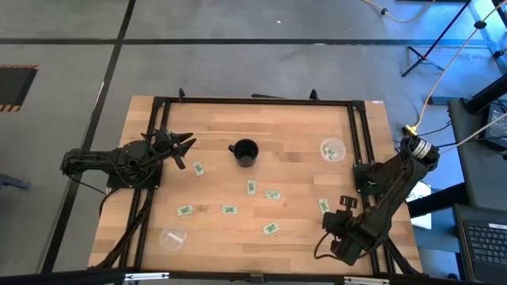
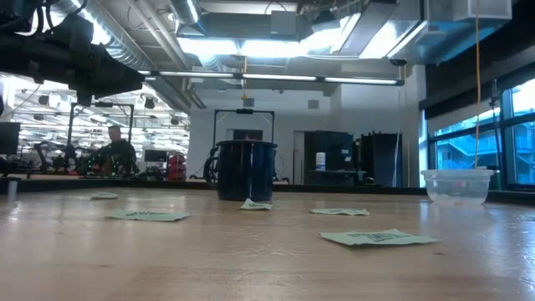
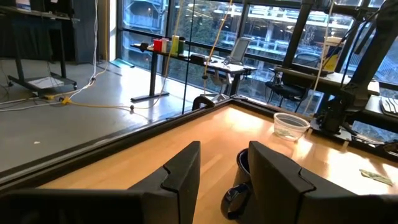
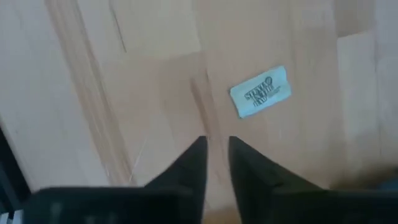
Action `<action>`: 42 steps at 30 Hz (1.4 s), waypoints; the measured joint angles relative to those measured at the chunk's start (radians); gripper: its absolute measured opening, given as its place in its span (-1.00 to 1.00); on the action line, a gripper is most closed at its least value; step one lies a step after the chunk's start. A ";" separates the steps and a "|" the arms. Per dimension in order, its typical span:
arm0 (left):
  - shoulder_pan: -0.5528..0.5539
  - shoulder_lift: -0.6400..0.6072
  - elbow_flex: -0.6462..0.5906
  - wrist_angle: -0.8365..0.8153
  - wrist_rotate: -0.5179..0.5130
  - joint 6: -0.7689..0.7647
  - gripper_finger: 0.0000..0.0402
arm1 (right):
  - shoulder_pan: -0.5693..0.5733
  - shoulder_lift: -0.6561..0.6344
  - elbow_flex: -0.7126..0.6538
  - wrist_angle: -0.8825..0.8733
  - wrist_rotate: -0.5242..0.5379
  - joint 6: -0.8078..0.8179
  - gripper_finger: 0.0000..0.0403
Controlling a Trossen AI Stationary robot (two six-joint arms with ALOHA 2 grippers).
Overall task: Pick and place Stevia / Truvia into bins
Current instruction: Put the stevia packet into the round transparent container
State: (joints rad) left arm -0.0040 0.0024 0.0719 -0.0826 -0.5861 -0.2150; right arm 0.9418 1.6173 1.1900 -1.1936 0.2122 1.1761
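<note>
high view, about seven pale green-white Stevia packets (image 1: 251, 188) scattered mid surface (image 1: 214, 127), black mug (image 1: 245, 152), clear bins (image 1: 333, 150) right and front-left, left hand (image 1: 184, 145) fingers apart, right wrist view, right hand (image 4: 216, 155) fingers slightly apart, holding nothing, above a packet printed "STEVIA"

I see a black cup (image 1: 245, 152) standing upright on the wooden table (image 1: 214, 131), just above the middle of the overhead frame; from table height it reads dark blue and sits left of centre, its handle on the left. In that low frame a person (image 2: 114, 150) is far back at the left edge, among workbenches. On my overhead frame a laptop keyboard (image 1: 485, 246) fills the lower right corner, and a tripod's legs (image 1: 432, 49) splay at the upper right.
</note>
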 joint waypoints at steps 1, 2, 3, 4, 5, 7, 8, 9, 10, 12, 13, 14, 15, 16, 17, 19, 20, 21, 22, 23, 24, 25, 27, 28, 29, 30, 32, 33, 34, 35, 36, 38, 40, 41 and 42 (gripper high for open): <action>0.000 0.000 0.000 0.000 0.000 0.000 -0.35 | 0.000 0.000 0.000 0.002 0.000 0.001 -0.51; 0.000 0.000 0.000 0.000 0.000 0.000 -0.35 | 0.001 0.000 0.000 0.005 0.000 0.000 -0.44; 0.000 0.000 0.000 0.000 0.000 0.000 -0.35 | 0.001 0.000 0.000 0.008 -0.001 -0.002 -0.39; 0.000 0.000 0.000 -0.001 0.001 0.000 -0.35 | 0.001 0.000 0.000 0.012 -0.001 -0.002 -0.34; 0.000 0.000 0.000 -0.002 0.001 0.000 -0.35 | 0.000 0.000 0.000 0.021 -0.001 -0.001 -0.29; 0.000 0.000 0.000 -0.002 0.001 0.000 -0.35 | 0.000 0.000 0.000 0.054 0.005 -0.002 -0.23; 0.000 0.000 0.000 -0.003 0.001 0.000 -0.35 | 0.000 0.000 0.000 0.065 0.005 -0.006 -0.22; 0.000 0.000 0.000 -0.003 0.001 0.000 -0.35 | 0.000 0.000 0.000 0.066 0.005 -0.016 -0.20; 0.000 0.000 0.000 -0.003 0.001 0.000 -0.35 | 0.000 0.000 0.000 0.062 0.005 -0.030 -0.19; 0.000 0.000 0.000 -0.003 0.001 0.000 -0.35 | 0.000 0.005 0.000 0.044 0.005 -0.058 -0.20; 0.000 0.000 0.000 -0.003 0.001 0.000 -0.35 | 0.000 0.012 0.000 0.028 0.008 -0.075 -0.20; 0.000 0.000 0.000 -0.003 0.001 0.000 -0.35 | 0.000 0.021 0.000 0.012 0.015 -0.088 -0.21; 0.000 0.000 0.000 -0.003 0.002 0.000 -0.35 | 0.000 0.032 -0.001 0.004 0.027 -0.106 -0.22; 0.000 0.000 0.000 -0.003 0.002 0.000 -0.35 | 0.000 0.044 -0.001 0.005 0.043 -0.121 -0.22; 0.000 0.000 0.000 -0.003 0.002 -0.003 -0.35 | 0.000 0.056 -0.001 0.007 0.062 -0.137 -0.23; 0.000 0.000 0.000 -0.004 0.002 -0.016 -0.35 | 0.000 0.085 0.000 0.007 0.086 -0.162 -0.23; 0.000 0.000 0.000 -0.004 0.002 -0.020 -0.35 | -0.001 0.099 -0.001 0.006 0.087 -0.169 -0.23; 0.000 0.000 0.000 -0.004 0.002 -0.027 -0.35 | -0.002 0.113 -0.001 0.004 0.088 -0.173 -0.23; 0.000 0.000 0.000 -0.004 0.002 -0.034 -0.35 | -0.003 0.127 -0.004 0.005 0.088 -0.173 -0.23; 0.000 0.000 0.000 -0.004 0.002 -0.036 -0.35 | -0.003 0.139 -0.012 0.012 0.088 -0.162 -0.23; 0.000 0.000 0.000 -0.004 0.002 -0.036 -0.35 | -0.003 0.149 -0.025 0.026 0.088 -0.154 -0.24; 0.000 0.000 0.000 -0.004 0.002 -0.036 -0.35 | -0.003 0.160 -0.040 0.046 0.088 -0.142 -0.24; 0.000 0.000 0.000 -0.004 0.002 -0.036 -0.35 | -0.003 0.177 -0.070 0.092 0.087 -0.129 -0.24; 0.000 0.000 0.000 -0.004 0.002 -0.036 -0.35 | -0.002 0.184 -0.086 0.118 0.087 -0.127 -0.24; 0.000 0.000 0.000 -0.004 0.002 -0.036 -0.35 | -0.001 0.190 -0.098 0.135 0.088 -0.126 -0.24; 0.000 0.000 0.000 -0.004 0.002 -0.036 -0.35 | -0.001 0.196 -0.110 0.145 0.089 -0.125 -0.24; 0.000 0.000 0.000 -0.004 0.002 -0.036 -0.35 | 0.000 0.202 -0.128 0.144 0.094 -0.126 -0.24; 0.000 0.000 0.000 -0.005 0.002 -0.035 -0.35 | 0.000 0.204 -0.135 0.139 0.097 -0.130 -0.24; 0.000 0.000 0.000 -0.005 0.002 -0.035 -0.35 | 0.000 0.207 -0.140 0.127 0.101 -0.132 -0.24; 0.000 0.000 0.000 -0.005 0.002 -0.035 -0.35 | 0.000 0.208 -0.148 0.117 0.102 -0.132 -0.24; 0.000 0.000 0.000 -0.006 0.002 -0.035 -0.35 | 0.000 0.208 -0.158 0.110 0.102 -0.132 -0.24; 0.000 0.000 0.000 -0.011 0.002 -0.035 -0.35 | -0.001 0.208 -0.175 0.112 0.102 -0.133 -0.24; 0.000 0.000 0.000 -0.021 0.002 -0.035 -0.35 | -0.001 0.208 -0.188 0.119 0.102 -0.133 -0.24; 0.000 0.000 0.000 -0.031 0.002 -0.034 -0.35 | 0.000 0.208 -0.194 0.127 0.101 -0.134 -0.24; 0.000 0.000 0.000 -0.038 0.003 -0.034 -0.35 | 0.000 0.208 -0.198 0.139 0.101 -0.136 -0.24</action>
State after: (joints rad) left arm -0.0037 0.0024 0.0719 -0.1205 -0.5836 -0.2486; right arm 0.9413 1.8252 0.9916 -1.0544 0.3134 1.0397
